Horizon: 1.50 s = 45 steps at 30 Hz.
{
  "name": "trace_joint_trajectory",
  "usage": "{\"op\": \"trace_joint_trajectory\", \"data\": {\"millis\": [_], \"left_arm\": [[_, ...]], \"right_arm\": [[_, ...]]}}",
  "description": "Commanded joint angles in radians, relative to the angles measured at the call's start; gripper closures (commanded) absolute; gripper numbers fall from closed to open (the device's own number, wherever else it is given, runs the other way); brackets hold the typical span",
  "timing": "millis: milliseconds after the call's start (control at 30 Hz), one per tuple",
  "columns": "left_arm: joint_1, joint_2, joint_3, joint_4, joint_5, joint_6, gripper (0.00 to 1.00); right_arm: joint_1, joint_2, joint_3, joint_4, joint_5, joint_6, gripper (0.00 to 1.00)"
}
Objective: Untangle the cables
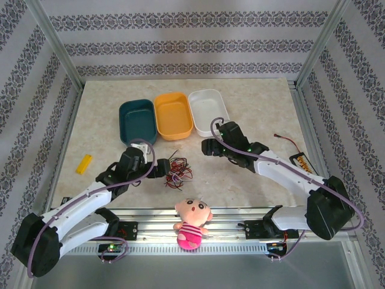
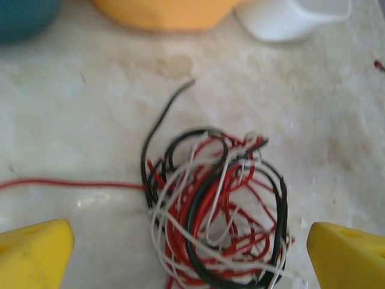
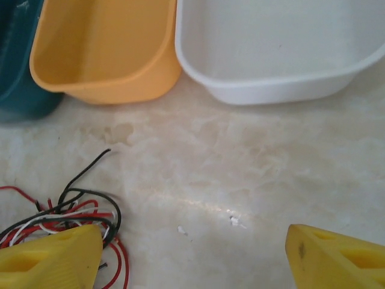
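The thin red, black and white cables are lying in one tangled bunch on the beige marble-patterned table, a little left of the centre and in the lower half of the top view. In the left wrist view the cables are taking the lower middle of the frame. One black end is pointing up and one red strand is running to the left edge.

The left tool is sitting just left of the bunch. Its yellow fingers are standing wide open at the two lower corners, gripping nothing.

The right tool is waiting above and right of the bunch, near it but apart. It is also open and is holding nothing. In its own view the cables are lying at the lower left, partly behind one yellow finger.

Higher in the top view, a dark teal plastic tray, an orange plastic tray and a white plastic tray are standing side by side.
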Motion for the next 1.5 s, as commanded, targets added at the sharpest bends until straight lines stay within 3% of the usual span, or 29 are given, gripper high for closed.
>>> {"op": "trace_joint_trajectory", "data": {"millis": [0,167,267,533,700,833,1067,1300,1467], "left_arm": [[-0.014,0.021,-0.053,0.093,0.080,-0.056,0.04],[-0.015,0.161,-0.076,0.264,0.166,-0.058,0.13],[-0.014,0.275,-0.057,0.340,0.218,-0.048,0.24],[-0.014,0.494,0.061,0.499,0.247,0.034,0.71],[-0.015,0.595,0.163,0.545,0.264,0.128,0.88],[-0.014,0.646,0.223,0.539,0.272,0.212,0.91],[-0.002,0.677,0.305,0.434,0.375,0.341,0.92],[0.036,0.698,0.329,0.429,0.473,0.330,0.95],[0.042,0.701,0.334,0.407,0.496,0.324,0.95]], "right_arm": [[0.021,0.030,0.024,-0.012,-0.037,0.047,0.21],[0.041,0.092,0.046,-0.010,-0.061,0.065,0.26],[0.047,0.101,0.043,0.002,-0.059,0.082,0.27],[0.035,0.088,0.022,0.002,-0.047,0.098,0.29],[-0.002,0.054,-0.001,0.008,-0.063,0.110,0.31],[-0.022,0.024,-0.032,0.024,-0.082,0.104,0.43],[-0.023,0.025,-0.026,0.038,-0.148,-0.003,0.53],[0.000,0.080,0.014,0.043,-0.159,-0.126,0.64],[-0.001,0.125,0.036,0.053,-0.158,-0.152,0.66]]}}
